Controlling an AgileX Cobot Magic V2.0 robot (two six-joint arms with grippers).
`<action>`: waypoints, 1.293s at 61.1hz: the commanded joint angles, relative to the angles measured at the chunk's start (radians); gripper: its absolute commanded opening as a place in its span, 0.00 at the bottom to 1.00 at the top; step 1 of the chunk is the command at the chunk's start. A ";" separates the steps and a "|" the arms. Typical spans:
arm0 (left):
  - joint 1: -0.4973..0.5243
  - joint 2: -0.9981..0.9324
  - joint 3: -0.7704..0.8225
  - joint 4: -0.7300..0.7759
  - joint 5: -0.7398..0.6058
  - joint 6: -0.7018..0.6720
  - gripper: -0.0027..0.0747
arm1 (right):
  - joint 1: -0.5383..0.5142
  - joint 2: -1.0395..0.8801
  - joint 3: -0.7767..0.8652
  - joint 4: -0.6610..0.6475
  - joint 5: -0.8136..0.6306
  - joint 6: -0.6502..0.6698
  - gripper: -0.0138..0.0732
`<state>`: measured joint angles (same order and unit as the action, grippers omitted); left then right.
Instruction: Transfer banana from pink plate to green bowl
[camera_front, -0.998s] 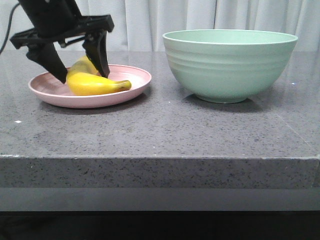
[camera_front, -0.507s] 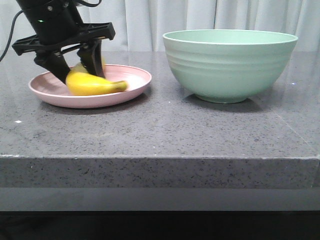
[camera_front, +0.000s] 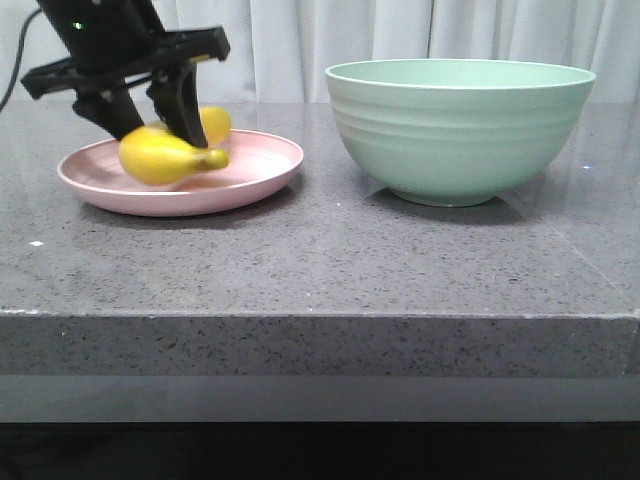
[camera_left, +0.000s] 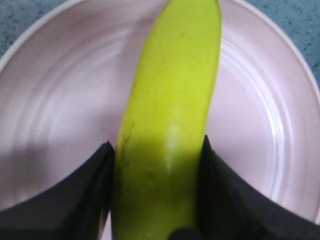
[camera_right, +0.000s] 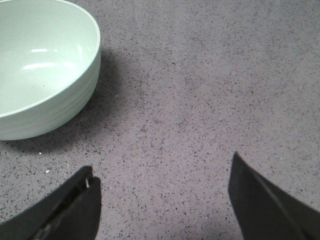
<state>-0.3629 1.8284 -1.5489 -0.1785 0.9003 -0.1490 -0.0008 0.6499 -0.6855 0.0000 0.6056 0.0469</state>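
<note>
My left gripper (camera_front: 163, 140) is shut on the yellow banana (camera_front: 160, 158), which hangs just above the pink plate (camera_front: 255, 165) at the left of the counter. In the left wrist view the banana (camera_left: 170, 100) fills the gap between both black fingers (camera_left: 85, 195), with the plate (camera_left: 260, 125) beneath. The green bowl (camera_front: 460, 130) stands to the right of the plate, empty as far as the right wrist view shows its inside (camera_right: 40, 65). My right gripper (camera_right: 162, 172) is open over bare counter beside the bowl and is out of the front view.
A grey speckled stone counter (camera_front: 320, 260) carries everything, and its front edge (camera_front: 320, 315) runs across the near side. A white curtain (camera_front: 300, 40) hangs behind. A strip of counter separates plate and bowl.
The left gripper's fingers closed on the banana lying in the plate. The banana has since come up off the plate a little and turned in the grip.
</note>
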 joint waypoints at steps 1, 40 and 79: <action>-0.008 -0.095 -0.055 -0.025 -0.025 -0.007 0.30 | -0.007 0.005 -0.033 0.000 -0.067 -0.010 0.79; -0.029 -0.396 0.029 -0.025 -0.089 0.059 0.30 | -0.007 0.005 -0.033 0.000 -0.067 -0.010 0.79; -0.286 -0.565 0.150 -0.044 -0.139 0.292 0.30 | -0.007 0.005 -0.033 0.000 -0.067 -0.010 0.79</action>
<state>-0.6076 1.3094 -1.3758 -0.1995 0.8468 0.1234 -0.0008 0.6499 -0.6855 0.0000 0.6056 0.0469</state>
